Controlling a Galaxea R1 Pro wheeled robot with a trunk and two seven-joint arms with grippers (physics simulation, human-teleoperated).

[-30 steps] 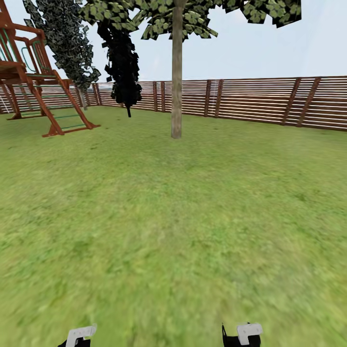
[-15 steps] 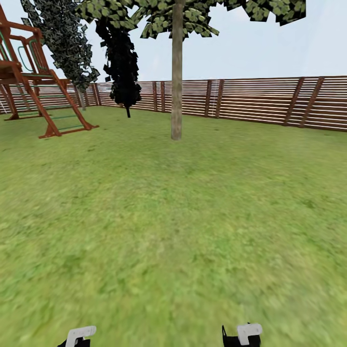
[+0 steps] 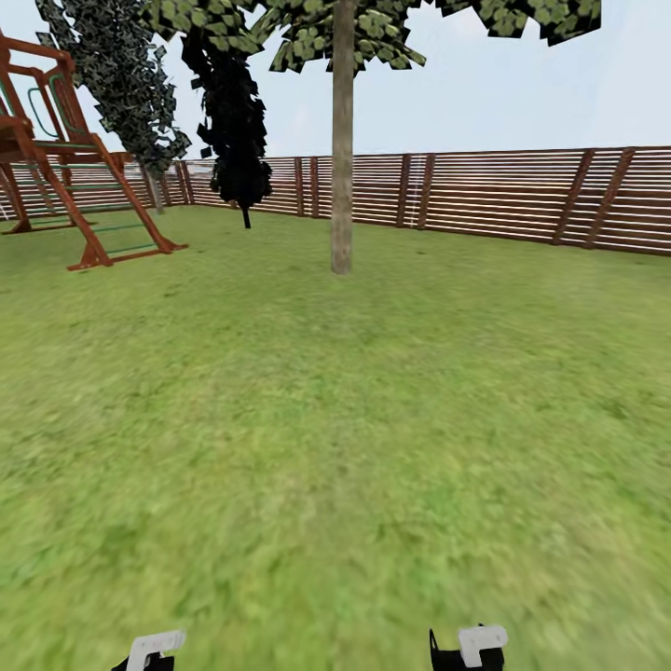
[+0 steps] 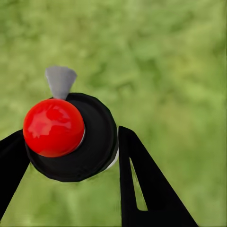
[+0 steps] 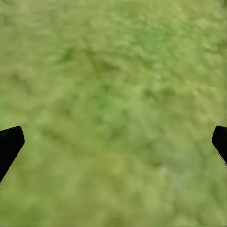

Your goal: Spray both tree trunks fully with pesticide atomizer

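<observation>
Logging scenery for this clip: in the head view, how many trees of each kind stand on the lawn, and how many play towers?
Tall tree with a thick pale beige-grey bare trunk: 1
Dark narrow cypress-like trees: 2
Reddish-brown wooden play tower with a ladder: 1
Total: 4

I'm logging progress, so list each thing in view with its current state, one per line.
Atomizer: held between the left hand's fingers, above the grass.
Right hand: open, holding nothing.
Tree trunk: upright, far ahead; no white specks visible from here.
Play tower: standing by the fence.
</observation>
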